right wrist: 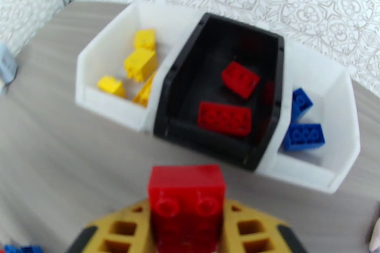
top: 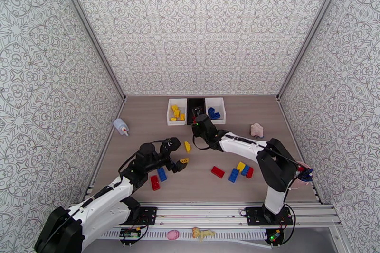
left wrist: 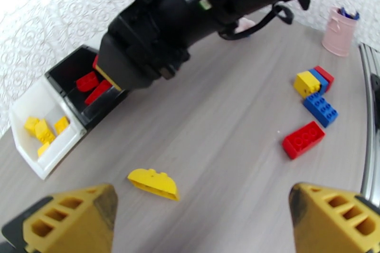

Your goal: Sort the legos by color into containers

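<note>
Bottle (top: 121, 126), pale with a red tip, lies far left on the table (top: 142, 121). Next we see a near red brick (top: 155, 182) and a near blue brick (top: 162, 173) side by side, just beside the left arm. We mark the left gripper (left wrist: 204, 223) with jaws wide apart, nothing between them, low over the table. A yellow curved piece (left wrist: 153, 184) lies just ahead of it.

At the back three bins stand in a row, touching. The left white bin (right wrist: 109, 104) holds about four yellow bricks, the black bin (right wrist: 209, 142) two red ones, and the right white bin (right wrist: 308, 175) two blue ones. We see the right gripper (right wrist: 186, 235) clamped on a held red brick (right wrist: 186, 197), studs toward the camera, at the near end of the black bin and off the table.

Further right on the table lie a lone red brick (top: 217, 172), a lone blue brick (top: 233, 175), then a tight cluster (top: 245, 170) of yellow, blue and red. A pinkish toy (top: 257, 129) sits well apart, nearer the back
</note>
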`<act>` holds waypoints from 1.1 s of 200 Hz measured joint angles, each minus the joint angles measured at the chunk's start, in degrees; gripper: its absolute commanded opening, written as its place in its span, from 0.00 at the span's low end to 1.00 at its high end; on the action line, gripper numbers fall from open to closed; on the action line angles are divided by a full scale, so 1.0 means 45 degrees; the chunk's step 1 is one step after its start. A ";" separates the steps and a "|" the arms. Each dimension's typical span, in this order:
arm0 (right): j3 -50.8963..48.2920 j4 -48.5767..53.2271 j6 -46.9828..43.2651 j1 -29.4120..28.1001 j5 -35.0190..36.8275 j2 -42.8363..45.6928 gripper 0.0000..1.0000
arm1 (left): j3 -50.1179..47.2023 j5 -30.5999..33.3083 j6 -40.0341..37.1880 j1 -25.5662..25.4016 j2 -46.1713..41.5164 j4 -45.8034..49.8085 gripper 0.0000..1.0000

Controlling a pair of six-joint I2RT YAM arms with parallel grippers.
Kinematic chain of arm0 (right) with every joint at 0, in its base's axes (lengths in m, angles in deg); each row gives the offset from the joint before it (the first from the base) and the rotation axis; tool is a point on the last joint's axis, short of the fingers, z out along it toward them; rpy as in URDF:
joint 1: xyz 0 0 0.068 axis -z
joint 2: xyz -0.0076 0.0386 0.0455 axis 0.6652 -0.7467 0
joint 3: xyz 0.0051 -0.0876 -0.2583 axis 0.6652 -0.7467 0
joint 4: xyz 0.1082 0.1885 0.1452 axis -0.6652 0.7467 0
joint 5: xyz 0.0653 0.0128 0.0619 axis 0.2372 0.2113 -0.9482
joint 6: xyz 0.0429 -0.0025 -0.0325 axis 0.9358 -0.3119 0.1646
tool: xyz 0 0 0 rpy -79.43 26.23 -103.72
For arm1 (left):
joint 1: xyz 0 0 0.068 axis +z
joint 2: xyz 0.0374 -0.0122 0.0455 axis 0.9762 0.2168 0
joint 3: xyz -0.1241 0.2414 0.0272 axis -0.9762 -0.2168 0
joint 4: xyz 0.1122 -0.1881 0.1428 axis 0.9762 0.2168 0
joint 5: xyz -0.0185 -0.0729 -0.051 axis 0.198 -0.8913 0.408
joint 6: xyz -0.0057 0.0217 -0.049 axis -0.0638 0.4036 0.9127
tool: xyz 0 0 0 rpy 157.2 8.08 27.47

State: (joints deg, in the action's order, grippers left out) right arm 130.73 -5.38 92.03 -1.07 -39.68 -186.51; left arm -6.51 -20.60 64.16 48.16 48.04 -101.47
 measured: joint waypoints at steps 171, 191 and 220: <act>0.4541 0.0374 0.0763 0.1418 -0.1030 -0.3687 0.69 | -0.0121 -0.0661 0.0413 0.0437 -0.0068 -0.0423 1.00; 0.3075 0.0185 0.1010 0.1418 -0.1209 -0.2278 0.74 | -0.0121 -0.1588 0.0214 0.0627 -0.0034 -0.0427 1.00; 0.0627 -0.0155 0.1564 0.1418 -0.1350 0.0044 0.82 | -0.0117 -0.2798 -0.0267 0.0699 0.0141 -0.0403 1.00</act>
State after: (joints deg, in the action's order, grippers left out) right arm 133.55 -6.08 99.07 5.32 -45.76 -186.31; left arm -7.04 -33.19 62.96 51.30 48.67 -103.28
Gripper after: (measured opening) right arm 0.790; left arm 0.996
